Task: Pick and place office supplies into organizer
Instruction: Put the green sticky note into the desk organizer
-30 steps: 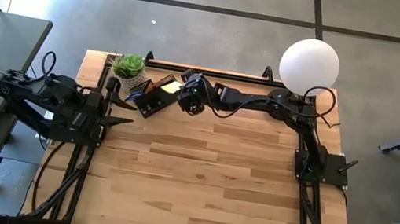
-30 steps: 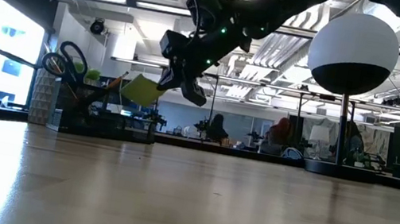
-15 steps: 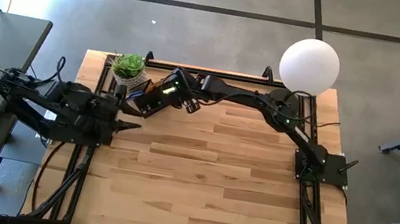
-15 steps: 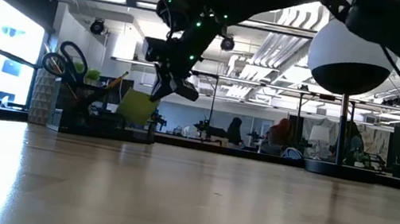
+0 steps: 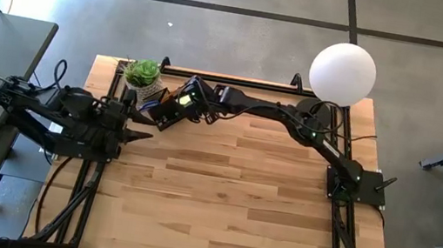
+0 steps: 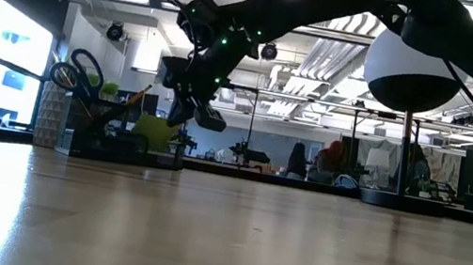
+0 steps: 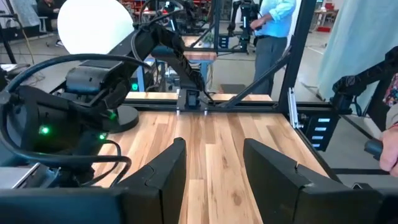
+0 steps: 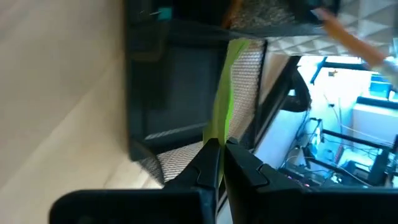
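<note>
Upper left: right gripper (image 8: 221, 152) pinching sticky-note pad (image 8: 222, 93) over organizer (image 5: 166, 112); plant (image 5: 143, 73), lamp (image 5: 343, 73) nearby. Left gripper (image 7: 214, 163) open.

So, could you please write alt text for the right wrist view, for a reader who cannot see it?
The right gripper is shut on the edge of a yellow-green sticky-note pad, holding it over a dark mesh organizer on the wooden table. An orange pencil sticks out of the organizer.
</note>
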Motion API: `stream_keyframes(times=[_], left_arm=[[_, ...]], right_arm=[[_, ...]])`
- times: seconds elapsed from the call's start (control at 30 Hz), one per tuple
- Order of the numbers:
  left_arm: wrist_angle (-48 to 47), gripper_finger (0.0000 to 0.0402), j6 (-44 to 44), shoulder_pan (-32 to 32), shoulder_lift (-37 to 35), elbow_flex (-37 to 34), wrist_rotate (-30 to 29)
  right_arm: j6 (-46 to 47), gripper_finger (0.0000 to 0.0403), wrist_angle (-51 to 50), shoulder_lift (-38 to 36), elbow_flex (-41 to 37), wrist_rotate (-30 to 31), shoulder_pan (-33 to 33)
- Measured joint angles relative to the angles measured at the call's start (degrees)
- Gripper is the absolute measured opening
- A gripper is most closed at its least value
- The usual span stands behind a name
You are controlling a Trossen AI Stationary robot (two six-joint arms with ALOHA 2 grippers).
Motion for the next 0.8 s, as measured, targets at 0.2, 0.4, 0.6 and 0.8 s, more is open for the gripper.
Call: stream_keyframes(times=[0.2, 0.4, 0.6, 0.8], left_arm=[[-0.3, 0.0149, 1.4, 0.0, -0.1, 0.0, 0.0], [-0.4, 0.0149, 1.7, 0.0, -0.1, 0.0, 0.0], [-0.4, 0.0149, 1.7, 0.0, -0.1, 0.0, 0.1], [-0.4, 0.0149, 1.5, 0.0, -0.1, 0.0, 0.2]], right_arm=[[-0.8, 0.0042, 0.3, 0.8, 0.0, 0.9, -0.1], [2.5, 0.0085, -0.6, 0.8, 0.0, 0.3, 0.0], [3.5, 0.0114, -1.9, 0.8, 0.0, -0.1, 0.6], [7.0, 0.0118, -2.7, 0.8, 0.0, -0.4, 0.5]])
